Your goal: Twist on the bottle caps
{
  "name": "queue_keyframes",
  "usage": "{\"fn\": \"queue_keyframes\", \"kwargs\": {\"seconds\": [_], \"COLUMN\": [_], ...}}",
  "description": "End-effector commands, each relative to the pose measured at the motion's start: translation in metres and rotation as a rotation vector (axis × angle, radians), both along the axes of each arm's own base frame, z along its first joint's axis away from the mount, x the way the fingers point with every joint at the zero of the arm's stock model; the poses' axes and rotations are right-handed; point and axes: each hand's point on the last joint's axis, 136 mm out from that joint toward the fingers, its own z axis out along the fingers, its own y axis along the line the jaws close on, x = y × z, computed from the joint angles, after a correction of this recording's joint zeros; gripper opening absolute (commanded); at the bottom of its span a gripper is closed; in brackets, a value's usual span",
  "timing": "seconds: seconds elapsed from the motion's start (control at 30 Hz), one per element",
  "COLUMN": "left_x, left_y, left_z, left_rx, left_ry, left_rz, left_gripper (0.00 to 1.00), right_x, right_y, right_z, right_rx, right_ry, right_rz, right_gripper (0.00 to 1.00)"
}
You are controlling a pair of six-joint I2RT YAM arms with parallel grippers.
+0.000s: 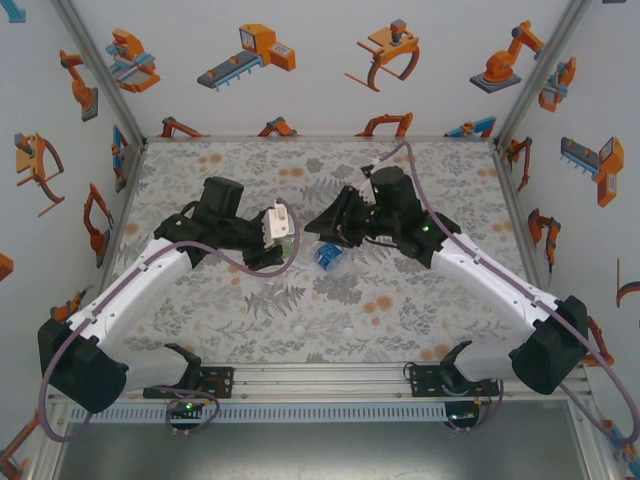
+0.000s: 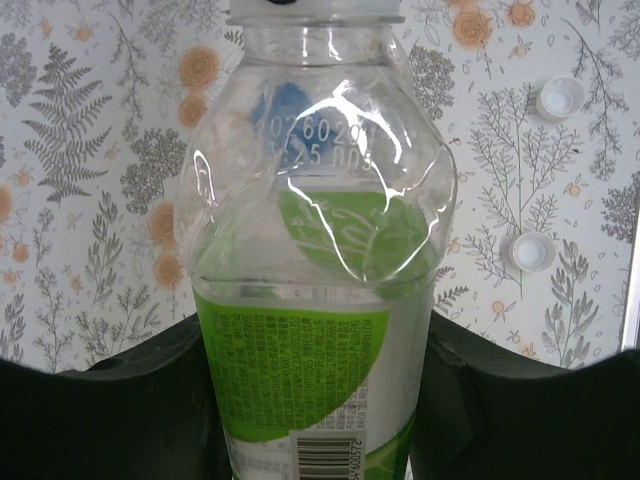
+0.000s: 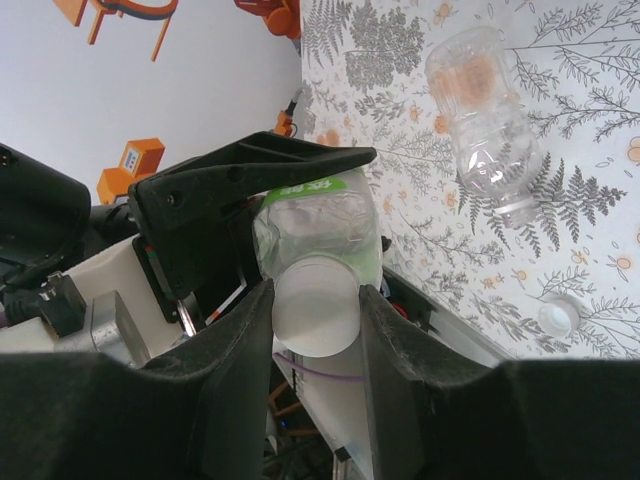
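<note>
The left pincer [image 2: 320, 410] clamps the green bottle [image 2: 310, 250] by its body. Its long axis points neck-first at the right pincer [image 3: 318, 300], which pinches a cap [image 3: 316, 318] against that neck. They look aligned, so twisting likely falls to the right arm.

A green-labelled bottle [image 2: 315, 300] is clamped between the dark fingers [image 2: 100, 410] of the left gripper [image 2: 318, 410], its clear shoulder creased and catching the light, a barcode [image 2: 330, 460] at the frame's bottom edge. A white cap [image 2: 315, 10] tops its neck. An upper loose cap [image 2: 560, 98] and a lower loose cap [image 2: 530, 252] lie on the floral table [image 2: 90, 150] to the right, apart from the bottle.
</note>
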Motion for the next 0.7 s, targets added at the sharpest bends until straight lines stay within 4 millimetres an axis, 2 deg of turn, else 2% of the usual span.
{"fn": "queue_keyframes", "kwargs": {"seconds": [0.0,0.2,0.37,0.47,0.53,0.67], "left_x": [-0.019,-0.02,-0.026,-0.03,-0.033,-0.04], "left_y": [-0.026,-0.026,-0.027,-0.027,-0.027,-0.027], "left_z": [0.052,0.052,0.052,0.053,0.053,0.054], "left_rx": [-0.186,-0.187,-0.193,-0.196,-0.197,-0.208], "left_ry": [-0.099,-0.094,-0.08,-0.074,-0.069,-0.051], "left_rz": [-0.155,-0.163,-0.192,-0.21,-0.224,-0.26], "left_gripper": [0.0,0.0,0.0,0.0,0.0,0.0], "right_x": [-0.002,-0.005,-0.013,-0.029,-0.035,-0.062], "right_y": [0.002,-0.02,-0.033,-0.03,-0.03,-0.026], "right_z": [0.027,0.062,0.095,0.114,0.12,0.123], "right_rx": [-0.022,-0.106,-0.15,-0.16,-0.183,-0.189], "right_ry": [-0.115,-0.356,-0.63,-0.85,-0.969,-1.263], "right_rz": [0.034,0.114,0.203,0.328,0.376,0.554], "right_gripper": [0.34,0.64,0.66,0.65,0.64,0.61]}}
